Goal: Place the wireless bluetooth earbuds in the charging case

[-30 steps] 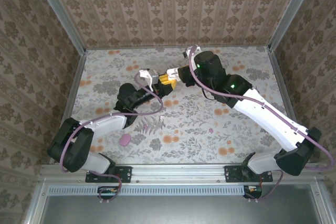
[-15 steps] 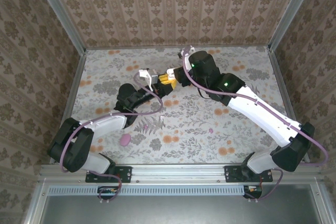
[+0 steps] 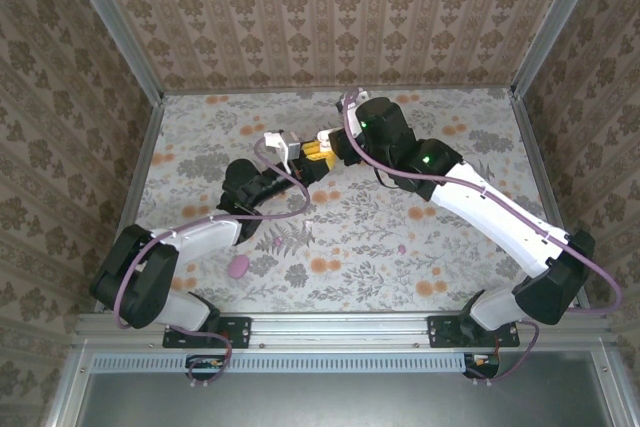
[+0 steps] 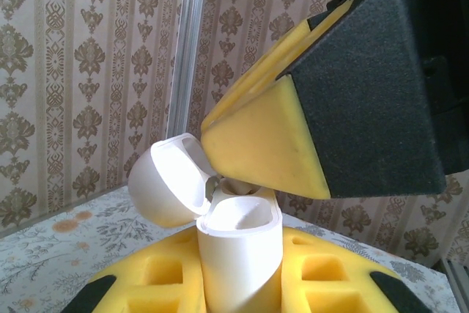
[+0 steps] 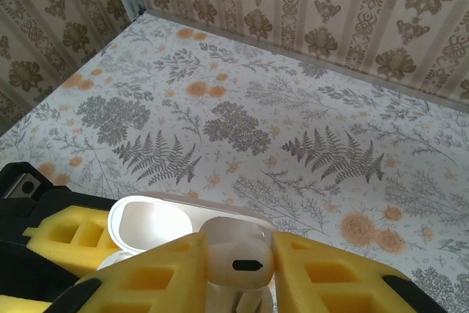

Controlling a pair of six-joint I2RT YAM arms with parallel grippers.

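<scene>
Toward the far middle of the counter, the left claw pinches the white charging case upright between its yellow pads, with the lid swung open. The right claw is pressed onto a white earbud and holds it right at the case's open mouth; I cannot tell whether it is seated. A pink earbud lies near right on the counter and a pink case near left, both well apart from the claws.
</scene>
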